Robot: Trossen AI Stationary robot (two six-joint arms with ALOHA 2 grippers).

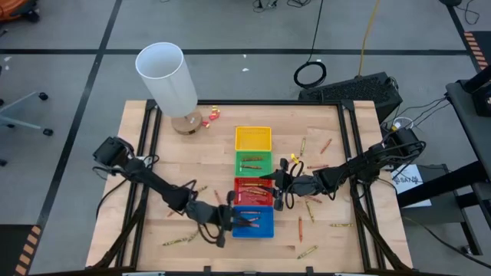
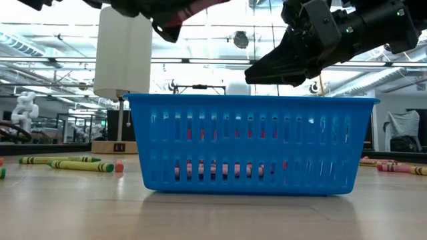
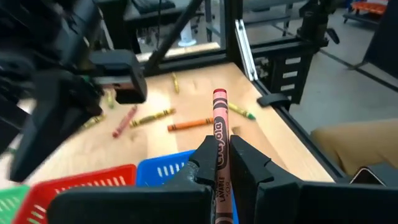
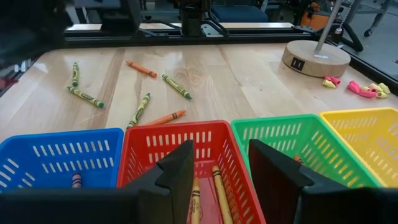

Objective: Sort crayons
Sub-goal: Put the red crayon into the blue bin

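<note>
Left pincer (image 3: 222,163) is clamped on a reddish crayon (image 3: 219,134), which stands out forward between the fingers; in the high view it sits low centre, at the blue tray (image 1: 253,222). Right pincer (image 4: 221,169) stands part open with nothing in it, over the red tray (image 4: 186,143) at frame centre. The red tray holds two crayons; loose crayons (image 1: 307,251) lie scattered on the counter (image 1: 345,245), mostly right of the tray column. Judgement: the held crayon's colour suits the blue tray, not the red. Carry it clear of the right arm, keep it over the blue tray, lower it, then release.
</note>
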